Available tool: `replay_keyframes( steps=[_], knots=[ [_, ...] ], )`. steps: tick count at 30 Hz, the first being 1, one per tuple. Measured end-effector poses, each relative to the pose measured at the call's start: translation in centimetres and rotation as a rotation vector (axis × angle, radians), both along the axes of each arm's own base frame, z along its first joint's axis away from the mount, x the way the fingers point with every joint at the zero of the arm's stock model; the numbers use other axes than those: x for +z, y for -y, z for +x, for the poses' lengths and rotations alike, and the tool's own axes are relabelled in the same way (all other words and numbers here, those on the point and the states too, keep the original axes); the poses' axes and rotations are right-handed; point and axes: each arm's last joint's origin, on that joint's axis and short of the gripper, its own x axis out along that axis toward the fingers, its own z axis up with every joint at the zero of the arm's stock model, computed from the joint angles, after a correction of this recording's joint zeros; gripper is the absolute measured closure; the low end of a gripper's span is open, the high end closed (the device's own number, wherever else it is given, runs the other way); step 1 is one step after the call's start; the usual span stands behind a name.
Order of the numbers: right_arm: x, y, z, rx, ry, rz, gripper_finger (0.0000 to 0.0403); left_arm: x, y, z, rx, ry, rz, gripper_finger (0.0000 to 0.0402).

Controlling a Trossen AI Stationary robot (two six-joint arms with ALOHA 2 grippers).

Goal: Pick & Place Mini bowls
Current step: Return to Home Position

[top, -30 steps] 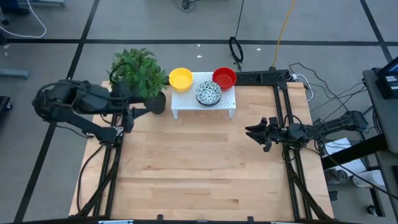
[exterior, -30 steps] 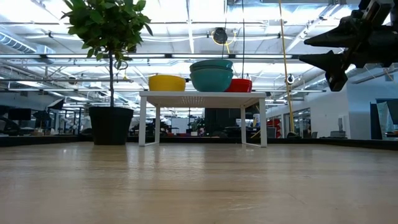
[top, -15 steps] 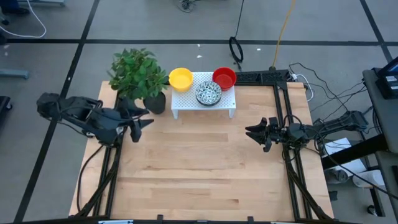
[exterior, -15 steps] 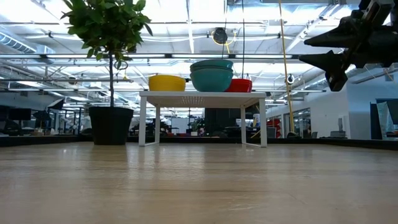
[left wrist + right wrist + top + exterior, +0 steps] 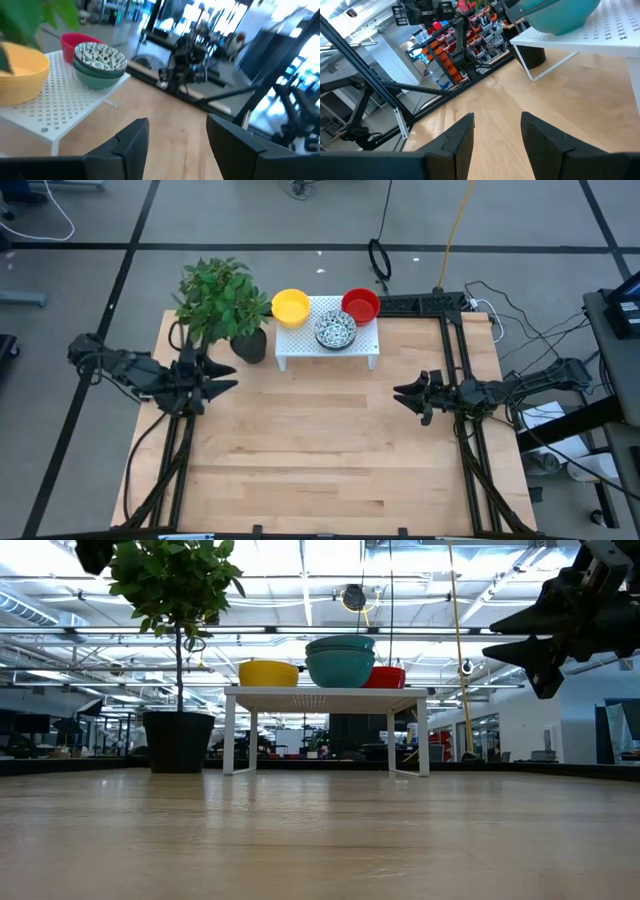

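Bright, even overhead light; soft shadows on table [image 5: 330, 470]. Low view: ceiling lights [image 5: 300, 565] blown out, right gripper [image 5: 488, 641] backlit, silhouette only.

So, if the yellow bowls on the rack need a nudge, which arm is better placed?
Probably left. The left claw, open, hangs near the yellow bowls' end of the rack; the right claw, open too, is on the red bowls' side.

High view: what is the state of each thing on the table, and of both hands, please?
White rack: standing on its legs.
Yellow bowl: upright on the rack, left end.
Blue-patterned bowls: nested, upright, mid-rack.
Red bowl: upright on the rack, right end.
Plant pot: upright beside the rack.
Left hand: open, empty.
Right hand: open, empty.
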Motion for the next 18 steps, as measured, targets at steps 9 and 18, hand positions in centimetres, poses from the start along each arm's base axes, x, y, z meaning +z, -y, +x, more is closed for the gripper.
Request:
replay_keyframes(
  steps=[9, 18],
  knots=[
    [0.0, 0.0, 0.0, 0.0, 0.001, -0.006, 0.025, -6.5, 0.1, 0.1, -0.02, 0.185, -0.061, 0.0203],
    [0.0, 0.0, 0.0, -0.001, 0.001, -0.01, 0.025, -12.0, 0.3, 0.4, -0.035, 0.355, -0.108, 0.0198]
  ],
)
